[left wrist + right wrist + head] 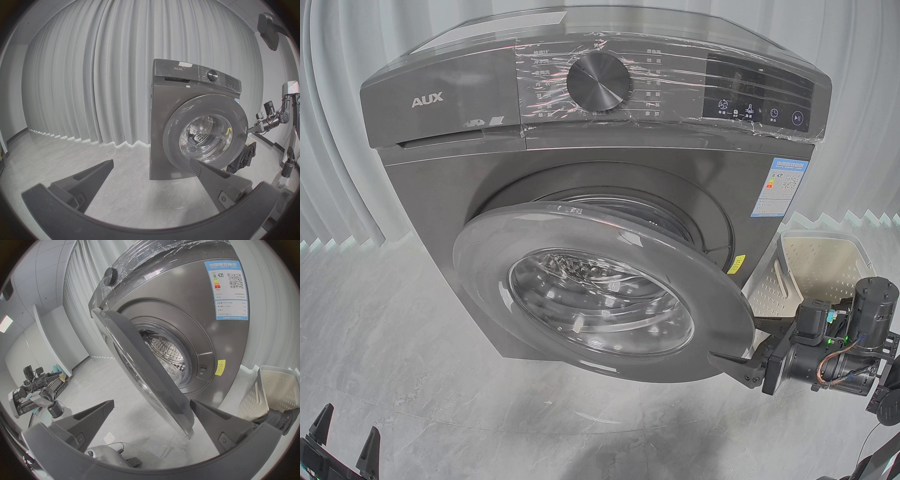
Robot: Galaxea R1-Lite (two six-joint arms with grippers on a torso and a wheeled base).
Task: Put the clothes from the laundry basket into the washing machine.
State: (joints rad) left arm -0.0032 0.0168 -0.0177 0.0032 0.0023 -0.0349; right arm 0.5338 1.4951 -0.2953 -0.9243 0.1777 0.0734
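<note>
The grey washing machine (456, 169) stands ahead with its round door (600, 294) swung partly open, hinged on the left. My right gripper (731, 365) is at the door's free right edge. It is open, and its fingers (218, 421) straddle the door rim (184, 424). The metal drum (168, 355) shows behind the door. The cream laundry basket (819, 262) sits on the floor to the right of the machine, with a dark garment (243, 157) hanging over its side. My left gripper (350, 422) hangs low at the front left, open and holding nothing.
Pale curtains (78, 78) run behind the machine. Grey tiled floor (394, 350) lies free to the left and in front.
</note>
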